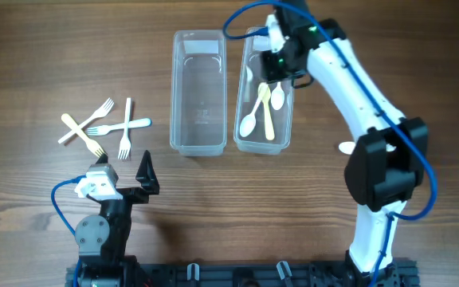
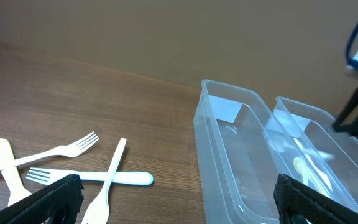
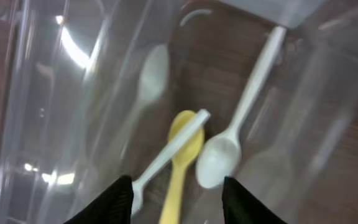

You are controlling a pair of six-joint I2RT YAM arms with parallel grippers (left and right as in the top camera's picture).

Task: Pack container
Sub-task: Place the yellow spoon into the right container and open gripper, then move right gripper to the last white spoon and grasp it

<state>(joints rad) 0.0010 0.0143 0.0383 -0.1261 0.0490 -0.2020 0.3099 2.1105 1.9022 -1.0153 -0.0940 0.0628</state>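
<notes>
Two clear plastic containers stand side by side. The left container (image 1: pixel 174 96) is empty. The right container (image 1: pixel 289 119) holds a yellow spoon (image 1: pixel 266 112) and three white spoons (image 1: pixel 249 121). My right gripper (image 1: pixel 280 70) hangs open and empty over the far end of the right container; its wrist view shows the yellow spoon (image 3: pixel 182 149) and white spoons (image 3: pixel 229 149) just below the jaws (image 3: pixel 176 202). Several white and cream forks (image 1: pixel 106 127) lie crossed at the left. My left gripper (image 1: pixel 130 179) is open and empty near the front, short of the forks (image 2: pixel 73 168).
One more white spoon (image 1: pixel 347 147) lies on the table to the right, partly hidden by the right arm. In the left wrist view the empty container (image 2: pixel 199 124) is ahead to the right, with the right container (image 2: pixel 278 109) beyond it.
</notes>
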